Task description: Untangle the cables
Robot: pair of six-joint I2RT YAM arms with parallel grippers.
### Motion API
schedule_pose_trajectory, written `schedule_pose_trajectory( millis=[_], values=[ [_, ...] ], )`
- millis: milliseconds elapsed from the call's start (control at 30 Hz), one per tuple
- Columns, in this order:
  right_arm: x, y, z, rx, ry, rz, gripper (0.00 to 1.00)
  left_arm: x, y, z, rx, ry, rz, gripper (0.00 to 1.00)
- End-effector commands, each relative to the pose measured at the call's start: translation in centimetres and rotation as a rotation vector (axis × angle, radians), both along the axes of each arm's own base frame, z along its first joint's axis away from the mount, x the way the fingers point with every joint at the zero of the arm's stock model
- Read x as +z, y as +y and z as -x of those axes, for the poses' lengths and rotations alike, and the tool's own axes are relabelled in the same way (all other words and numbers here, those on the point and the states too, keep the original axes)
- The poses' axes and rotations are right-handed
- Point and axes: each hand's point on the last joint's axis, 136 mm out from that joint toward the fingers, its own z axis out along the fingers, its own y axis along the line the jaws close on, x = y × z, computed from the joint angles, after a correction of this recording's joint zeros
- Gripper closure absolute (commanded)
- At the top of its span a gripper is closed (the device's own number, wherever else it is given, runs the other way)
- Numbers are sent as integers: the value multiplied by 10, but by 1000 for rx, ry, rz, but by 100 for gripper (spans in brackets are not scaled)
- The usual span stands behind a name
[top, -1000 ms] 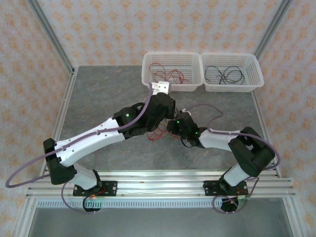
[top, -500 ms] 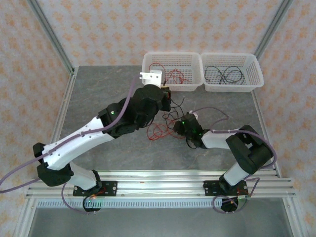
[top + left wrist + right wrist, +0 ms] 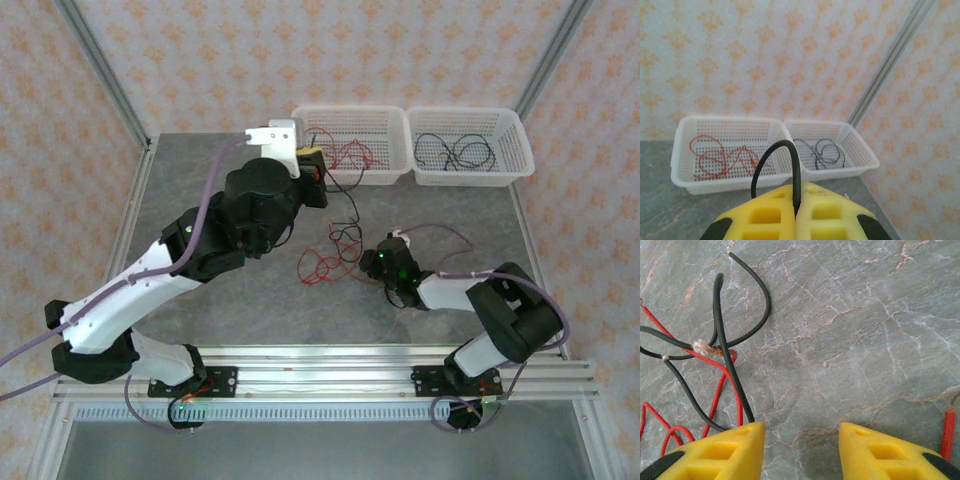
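The grey marbled counter (image 3: 200,190) carries everything. The left arm (image 3: 180,265) reaches diagonally across it toward the far side, and the right arm (image 3: 490,300) bends low toward the middle. 2 white baskets stand side by side at the far edge. The left basket (image 3: 296,150) holds loose red cables (image 3: 345,152) and the right basket (image 3: 520,150) holds black cables (image 3: 455,152).

Between the arms a small tangle (image 3: 328,258) of red and black strands lies on the counter. The left fingers (image 3: 795,220) are pressed fully together on 1 black cable (image 3: 785,145), which arches up out of them and, in the top view, trails down to the tangle.

The right fingers (image 3: 372,260) stand partly apart just above the counter with nothing between them. The tangle lies just to one side, and its strands cross at a frayed pale knot (image 3: 700,346).
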Motion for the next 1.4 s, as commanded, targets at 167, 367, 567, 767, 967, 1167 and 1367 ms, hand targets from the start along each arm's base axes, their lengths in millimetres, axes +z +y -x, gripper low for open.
schedule_pose_trajectory(
  millis=[167,367,567,767,967,1167,1367],
  values=[
    [88,-3,3,143,-257,64,55,12,24,10,39,-53,85,99],
    [207,10,40,397,-649,34,52,-6,20,15,-3,-29,128,99],
    [271,43,77,683,-876,-38,49,-9,6,21,-93,-17,195,99],
    [303,64,68,775,-927,-25,43,-9,-7,24,-153,-4,230,100],
    [315,76,57,806,-934,-20,43,-8,-12,25,-173,-1,243,100],
    [322,76,42,762,-922,2,84,-5,-18,26,-202,2,255,100],
    [340,59,31,638,-953,65,100,-14,-18,27,-206,20,241,93]
  ],
)
